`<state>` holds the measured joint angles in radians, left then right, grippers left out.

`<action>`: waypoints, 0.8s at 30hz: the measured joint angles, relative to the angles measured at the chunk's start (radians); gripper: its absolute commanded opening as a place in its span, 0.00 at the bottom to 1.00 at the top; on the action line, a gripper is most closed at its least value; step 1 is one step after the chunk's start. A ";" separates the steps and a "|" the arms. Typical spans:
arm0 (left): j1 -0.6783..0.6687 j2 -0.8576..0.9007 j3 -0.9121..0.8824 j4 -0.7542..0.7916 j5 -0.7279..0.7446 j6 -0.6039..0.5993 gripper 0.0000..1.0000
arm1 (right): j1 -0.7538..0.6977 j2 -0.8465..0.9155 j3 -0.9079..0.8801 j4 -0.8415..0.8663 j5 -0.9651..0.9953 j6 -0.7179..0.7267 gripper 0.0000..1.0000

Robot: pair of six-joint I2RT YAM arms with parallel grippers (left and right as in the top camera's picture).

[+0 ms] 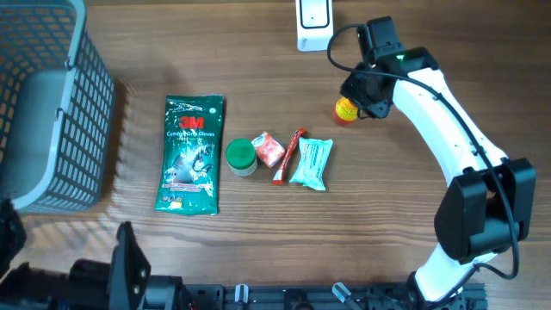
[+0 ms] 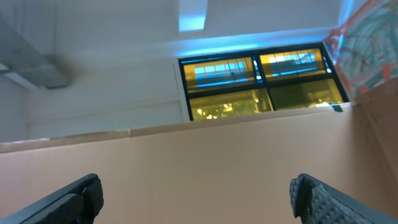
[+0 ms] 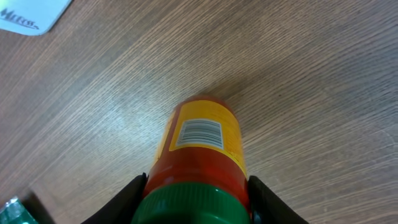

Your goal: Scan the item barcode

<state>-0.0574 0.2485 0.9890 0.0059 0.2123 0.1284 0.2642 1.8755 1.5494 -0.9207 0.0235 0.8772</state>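
The right gripper [image 3: 198, 191] squeezes the red and yellow bottle [image 3: 202, 144] near the white scanner [image 1: 313, 21]. The left gripper [image 2: 196, 194] is wide open, holding nothing.

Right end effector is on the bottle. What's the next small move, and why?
Probably lift the bottle straight up off the table. The right end effector has a finger against each side below the green cap, and the barcode faces the wrist camera, so once clear it could turn toward the white device.
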 measured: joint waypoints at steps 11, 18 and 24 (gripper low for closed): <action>0.041 -0.019 -0.002 0.002 0.003 0.000 1.00 | -0.001 -0.087 0.000 -0.211 -0.093 -0.605 0.33; 0.041 -0.019 -0.003 0.002 0.003 0.000 1.00 | -0.001 -0.165 0.012 -0.295 -0.030 -0.762 0.37; 0.041 -0.019 -0.003 0.002 0.003 0.000 1.00 | -0.001 -0.165 0.009 -0.209 -0.015 -0.809 0.33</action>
<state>-0.0162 0.2298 0.9863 0.0074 0.2153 0.1284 0.2630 1.7107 1.5581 -1.1294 0.0086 0.0685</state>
